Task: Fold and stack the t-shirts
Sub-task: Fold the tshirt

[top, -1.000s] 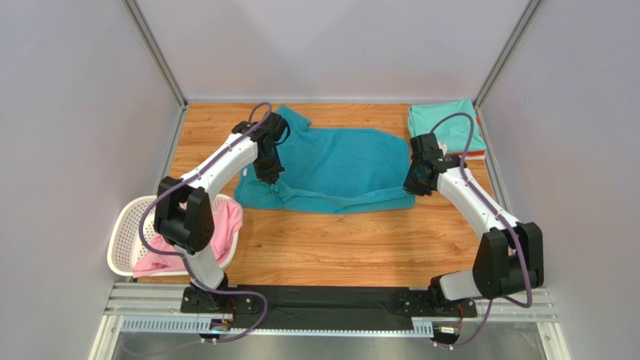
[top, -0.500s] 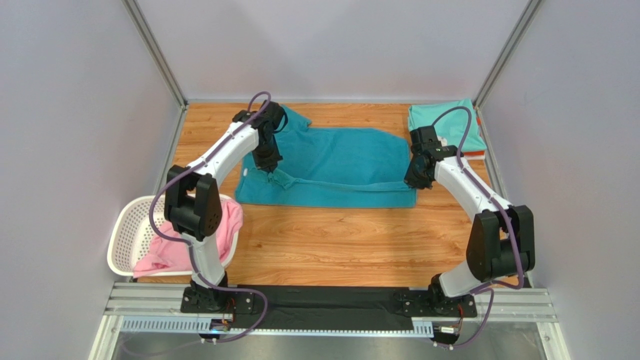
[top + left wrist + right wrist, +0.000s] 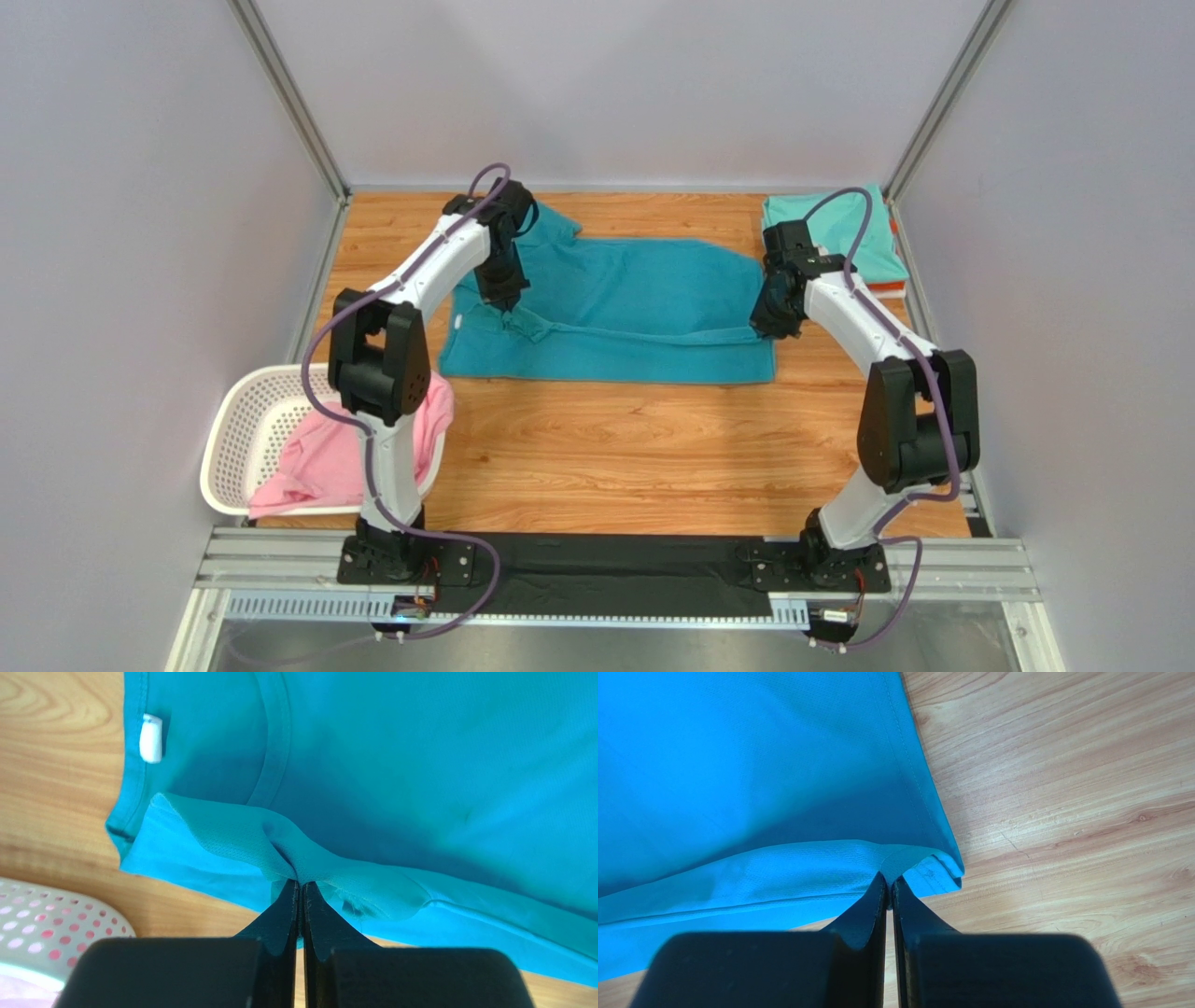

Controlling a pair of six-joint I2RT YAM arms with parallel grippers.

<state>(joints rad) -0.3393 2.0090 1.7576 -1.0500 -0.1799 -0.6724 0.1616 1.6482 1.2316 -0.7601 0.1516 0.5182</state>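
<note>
Both arms have reached farther from their bases than a second ago, carrying the near edge of the deep teal t-shirt (image 3: 631,301) up over its own body, which lies spread on the wooden table (image 3: 631,448). Now the left gripper (image 3: 300,885) and right gripper (image 3: 889,880) each pinch a thin nip of that cloth, jaws pressed together. With so little fabric caught, either corner could slip free, and the bunched left pinch risks a crooked fold if the arms advance unevenly
</note>
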